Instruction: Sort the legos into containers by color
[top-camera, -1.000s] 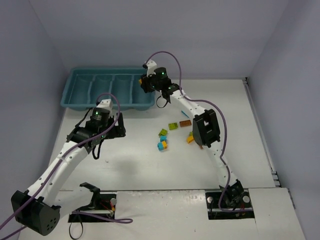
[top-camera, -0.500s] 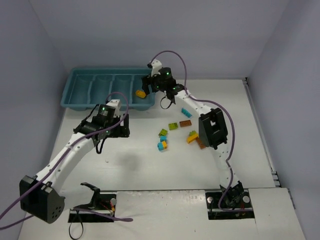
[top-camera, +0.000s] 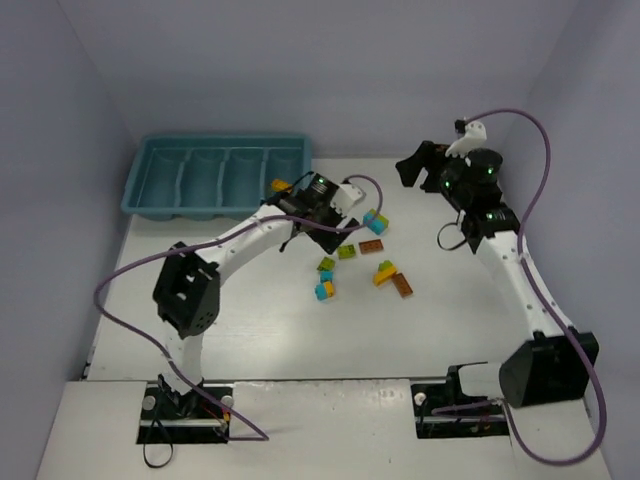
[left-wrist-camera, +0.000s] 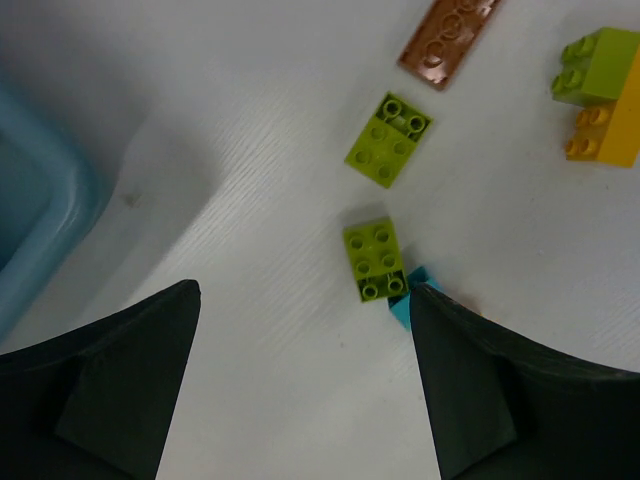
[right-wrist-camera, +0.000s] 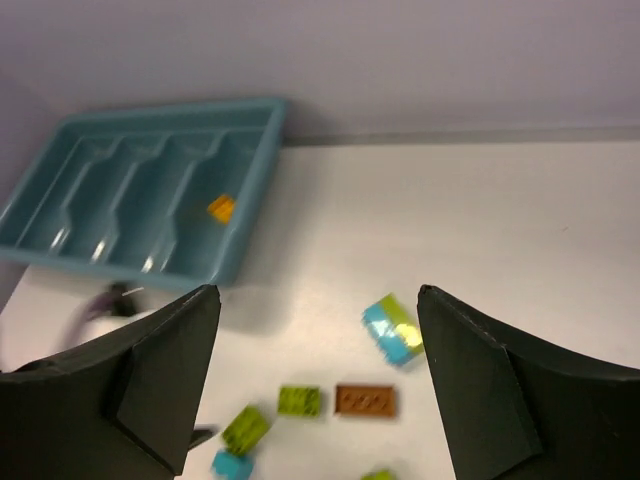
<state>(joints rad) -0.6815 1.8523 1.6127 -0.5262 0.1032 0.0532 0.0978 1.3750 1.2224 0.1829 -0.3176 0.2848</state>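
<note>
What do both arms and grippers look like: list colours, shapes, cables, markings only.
The left arm and right arm: white tubular links, bulky black joint housings. A purple cable loops along each. Small green lights glow near the wrists. The left gripper and right gripper have broad matte-black wedge-shaped fingers. No markings are legible.

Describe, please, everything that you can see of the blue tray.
The tray is one long piece of teal-blue plastic, glossy, with a flared rim and rounded corners. Dividers split it into four narrow compartments that lie side by side. It lies flat on the white table, at the far left corner. One small orange brick lies in the compartment at the right end; the other three look empty.
</note>
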